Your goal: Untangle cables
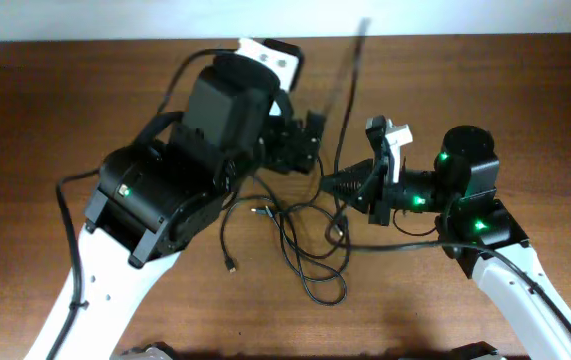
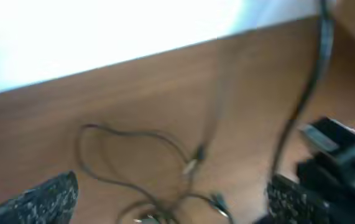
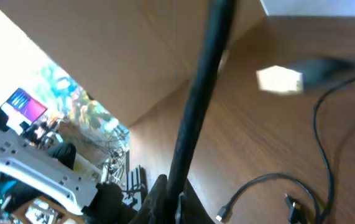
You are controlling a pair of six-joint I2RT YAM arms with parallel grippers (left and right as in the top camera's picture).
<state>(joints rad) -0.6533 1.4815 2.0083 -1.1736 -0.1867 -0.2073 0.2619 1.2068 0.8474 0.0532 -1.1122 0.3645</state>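
Note:
Several thin black cables (image 1: 300, 245) lie tangled in loops on the wooden table, with small plugs at the loose ends. My right gripper (image 1: 333, 184) is shut on one black cable (image 1: 350, 80) that runs taut up and away from it; the right wrist view shows my fingers (image 3: 177, 199) clamped on this strand (image 3: 202, 93). My left gripper (image 1: 310, 148) is open, just left of the held strand. In the left wrist view its fingers (image 2: 171, 205) are spread wide above the cable loops (image 2: 140, 155), holding nothing.
The wooden table (image 1: 525, 90) ends at a pale wall along its far edge. A blurred white plug (image 3: 280, 79) and further cable loops (image 3: 323, 155) lie to the right in the right wrist view. A thick arm wire (image 1: 70, 230) hangs by the left arm.

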